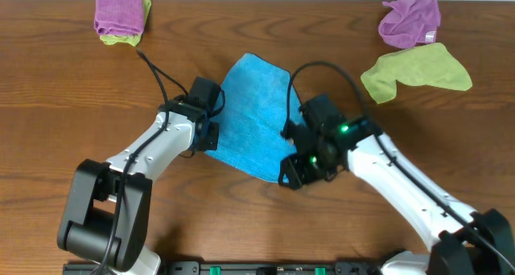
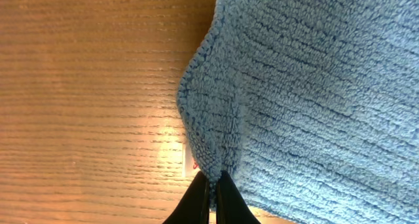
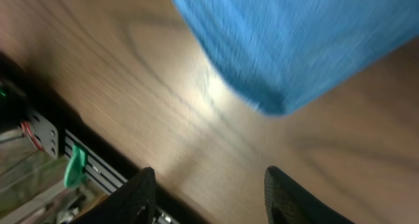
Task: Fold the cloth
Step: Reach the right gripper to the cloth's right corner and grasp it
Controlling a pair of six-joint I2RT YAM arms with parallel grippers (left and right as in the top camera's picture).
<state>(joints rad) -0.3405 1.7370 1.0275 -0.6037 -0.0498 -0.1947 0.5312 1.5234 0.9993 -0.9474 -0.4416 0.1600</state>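
The cloth (image 1: 253,118) lies on the table (image 1: 64,82) between the two claws, rumpled into a skewed lozenge, not a squared shape. Left claw (image 2: 213,178): pinched shut on the cloth's near edge, with terry pile bunched right at its fingertips and the rest of the towel spreading ahead and to its right. Right claw (image 3: 209,173): jaws apart with nothing between them, only bare table. A rounded corner of the cloth sits just ahead of it, not touching either finger as far as we can make out, though the right wrist view is badly blurred. From overhead we see no clean crease and no edges laid one on another, and we cannot tell whether any part is doubled under. We judge the task barely begun: one side is gripped and the other is not yet taken. What is left, as we read it, is the second grip, carrying one half over the other, squaring the edges and letting go. A purple cloth (image 1: 410,19) and a lime-green cloth (image 1: 418,70) lie well beyond the right claw and play no part here.
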